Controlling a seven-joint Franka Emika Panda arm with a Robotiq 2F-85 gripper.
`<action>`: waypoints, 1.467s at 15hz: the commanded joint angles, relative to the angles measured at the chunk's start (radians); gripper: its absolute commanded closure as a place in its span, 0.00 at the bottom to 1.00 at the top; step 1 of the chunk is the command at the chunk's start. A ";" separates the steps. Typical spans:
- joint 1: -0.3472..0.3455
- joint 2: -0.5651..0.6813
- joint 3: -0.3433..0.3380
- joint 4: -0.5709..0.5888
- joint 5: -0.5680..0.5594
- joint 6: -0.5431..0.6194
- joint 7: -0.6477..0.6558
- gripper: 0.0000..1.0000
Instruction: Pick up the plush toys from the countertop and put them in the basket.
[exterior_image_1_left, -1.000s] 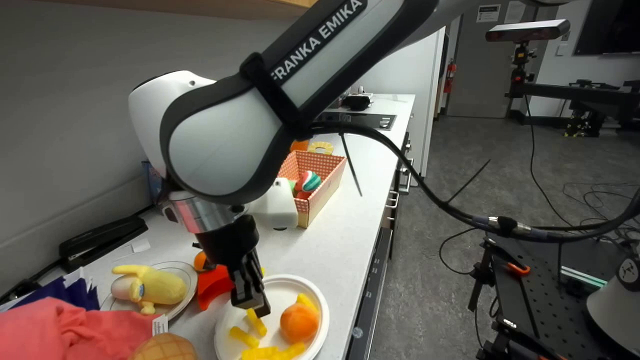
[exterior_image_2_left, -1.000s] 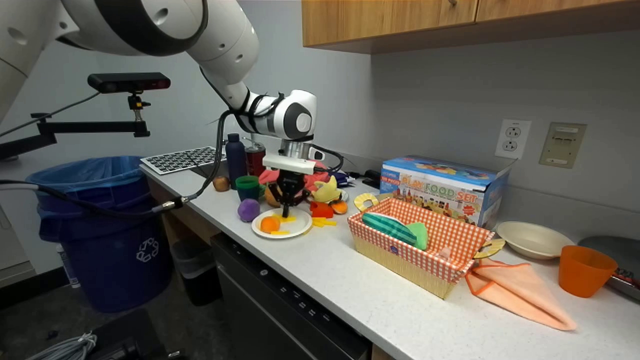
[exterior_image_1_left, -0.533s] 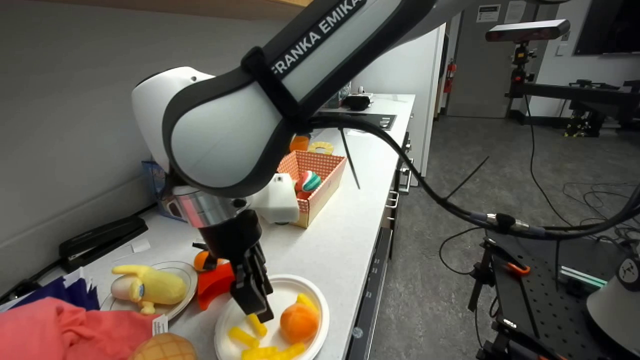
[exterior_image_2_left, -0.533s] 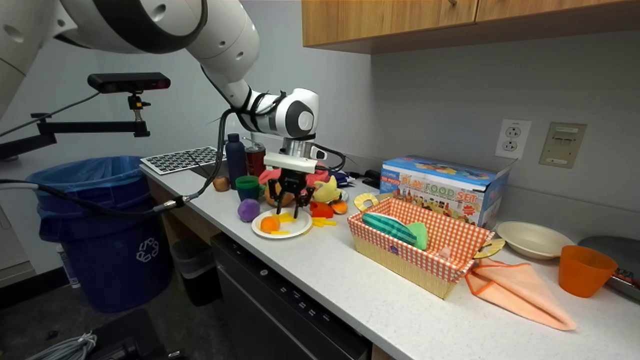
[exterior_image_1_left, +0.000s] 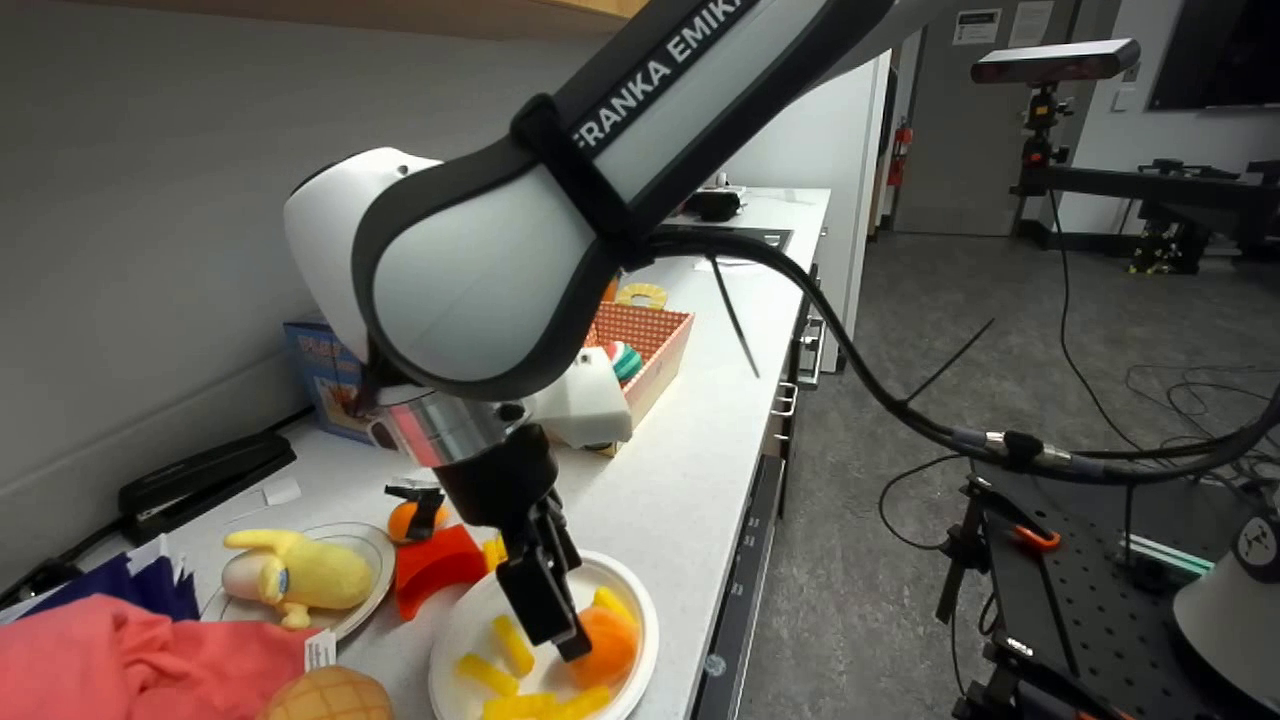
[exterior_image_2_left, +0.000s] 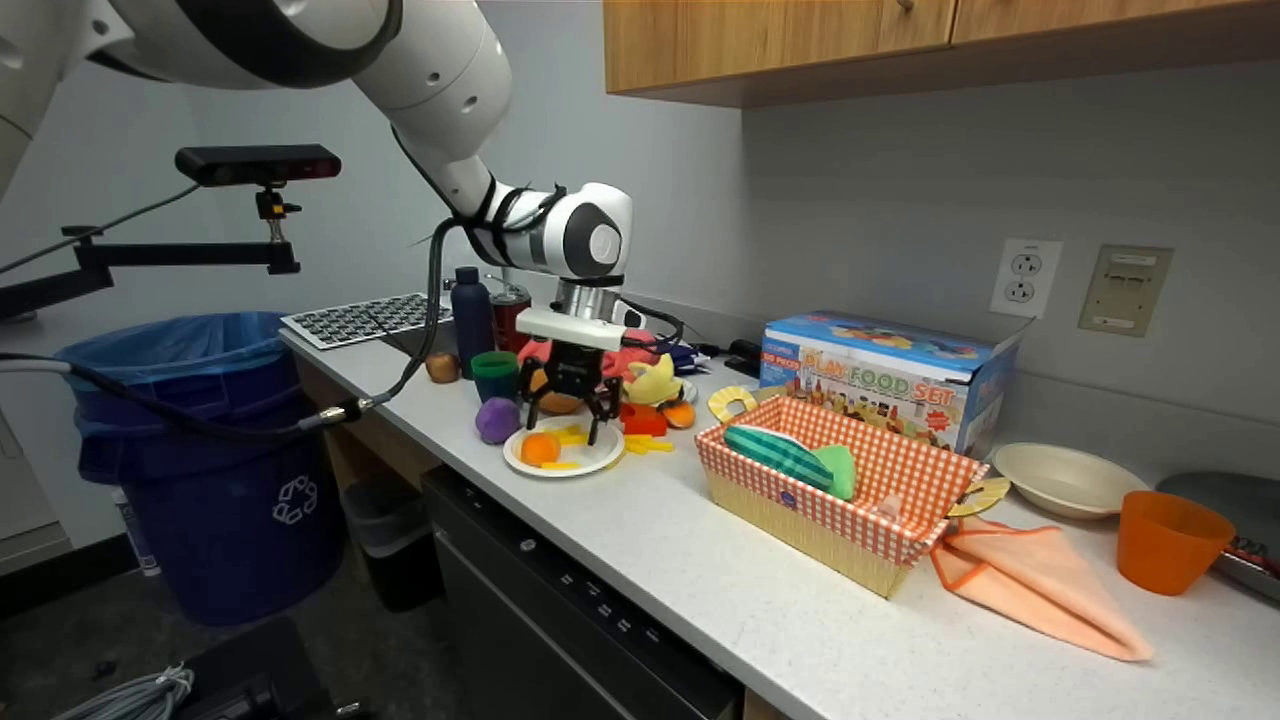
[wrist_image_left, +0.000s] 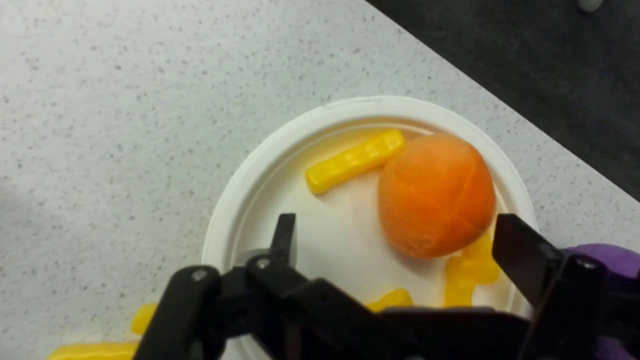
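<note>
Your gripper (exterior_image_2_left: 561, 434) hangs low over the plate (wrist_image_left: 385, 107) by the front edge of the counter (exterior_image_2_left: 640, 540), jaws wide, gripping nothing; the orange plush toy (wrist_image_left: 437, 195) lies there among yellow sticks (wrist_image_left: 355, 161) (purple ball (exterior_image_2_left: 497, 420) just beside). Farther along, the basket (exterior_image_2_left: 790, 525) stands before the blue box (exterior_image_2_left: 880, 370) near the back edge.

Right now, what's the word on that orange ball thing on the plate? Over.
Hand open, over the plate. Orange toy on the plate, not gripped. Yellow strips close beside it, possibly in the way.
</note>
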 joint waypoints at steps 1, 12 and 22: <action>-0.013 -0.032 0.019 -0.049 -0.001 -0.019 -0.004 0.00; -0.006 -0.012 0.036 -0.055 0.005 -0.008 0.006 0.58; -0.047 -0.141 -0.012 -0.098 0.017 0.112 0.109 0.96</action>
